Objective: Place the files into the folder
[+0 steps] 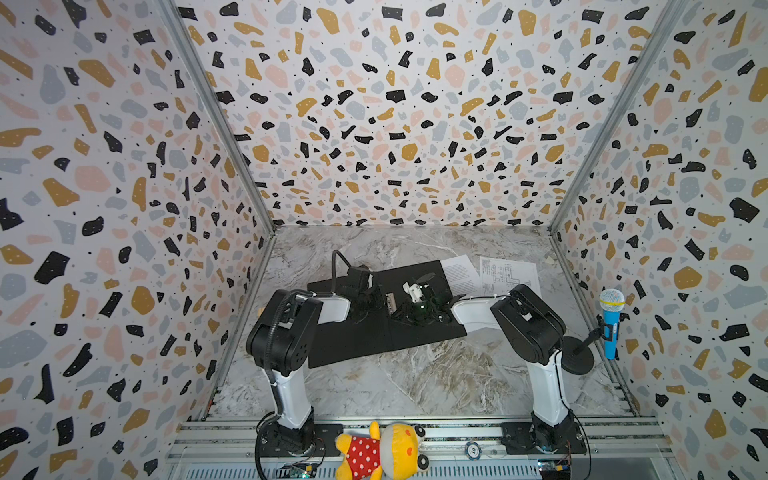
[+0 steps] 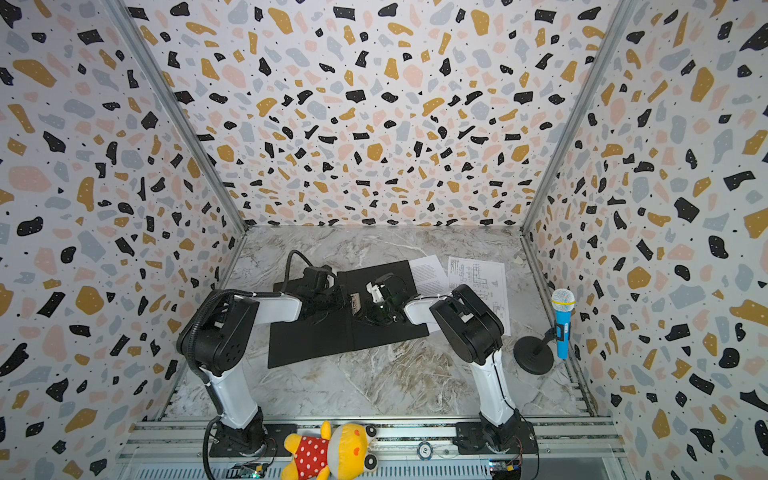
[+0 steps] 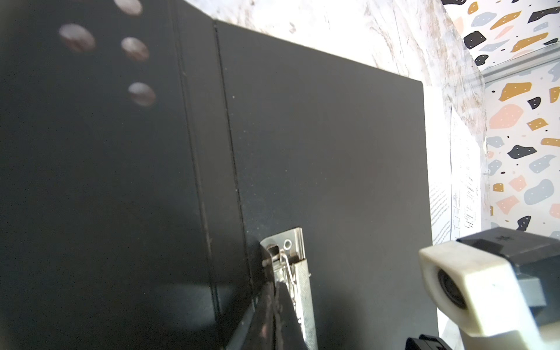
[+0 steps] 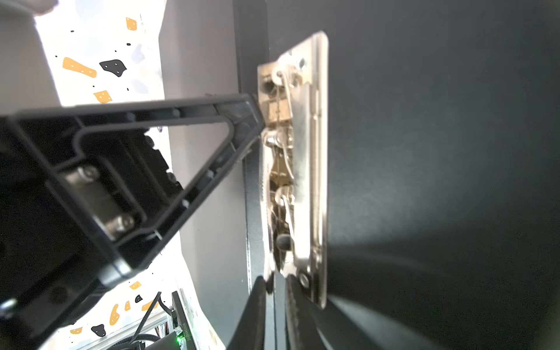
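The folder (image 1: 353, 340) lies open on the marble desk (image 1: 415, 378), black inside up, its spine running from near to far between the two arms. A metal spring clip (image 4: 303, 151) is fixed to the right-hand leaf just beside the spine, its long axis along the crease.

The left gripper (image 3: 277, 291), jaws together, has its tip against the clip's lever. The right gripper (image 4: 277, 285) stands at the clip's other end, its fingers a narrow slit apart. Whether they pinch the metal cannot be told.

The files are outside the folder. The text sheet (image 1: 459, 272) meets the open leaf's right edge near its far corner. The drawing sheet (image 1: 509, 272) lies just beside it, farther right, its near part hidden under the right arm. Both sheets lie flat, long sides roughly parallel to the spine.

From the clip the sheets lie to the right and slightly farther back, so the right arm is plainly the nearer one. The clip probably has to be raised before a sheet can be slid leftward onto the leaf. A toy microphone (image 1: 611, 320) on a stand occupies the desk's right edge.
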Robot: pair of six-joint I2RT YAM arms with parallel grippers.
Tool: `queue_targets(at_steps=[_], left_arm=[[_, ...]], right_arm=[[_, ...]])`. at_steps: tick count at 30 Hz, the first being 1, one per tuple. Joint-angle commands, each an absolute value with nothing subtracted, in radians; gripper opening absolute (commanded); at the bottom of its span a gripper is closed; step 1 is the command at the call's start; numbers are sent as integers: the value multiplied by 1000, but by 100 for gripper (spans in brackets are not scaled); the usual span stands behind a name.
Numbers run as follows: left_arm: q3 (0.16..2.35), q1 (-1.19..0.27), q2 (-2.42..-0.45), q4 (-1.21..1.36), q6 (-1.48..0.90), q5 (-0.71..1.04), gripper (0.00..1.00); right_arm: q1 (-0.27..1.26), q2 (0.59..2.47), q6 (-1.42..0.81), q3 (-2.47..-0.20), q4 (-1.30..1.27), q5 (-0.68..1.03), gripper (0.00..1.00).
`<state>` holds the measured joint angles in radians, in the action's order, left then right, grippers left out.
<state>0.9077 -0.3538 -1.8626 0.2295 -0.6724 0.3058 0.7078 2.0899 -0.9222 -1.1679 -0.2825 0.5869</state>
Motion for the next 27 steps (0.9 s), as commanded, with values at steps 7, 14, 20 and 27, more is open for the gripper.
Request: queue_targets(at_steps=[7, 14, 20, 27], left_arm=[[908, -362, -1899, 190, -652, 294, 5], [909, -362, -1902, 189, -648, 294, 5], [916, -361, -1903, 174, -636, 285, 6], [943, -368, -1925, 122, -599, 254, 6]], right_arm=[[704, 2082, -910, -1186, -233, 567, 9], [703, 2076, -907, -1167, -233, 565, 6], [703, 2081, -867, -1186, -137, 519, 2], [699, 2087, -822, -1177, -69, 468, 0]])
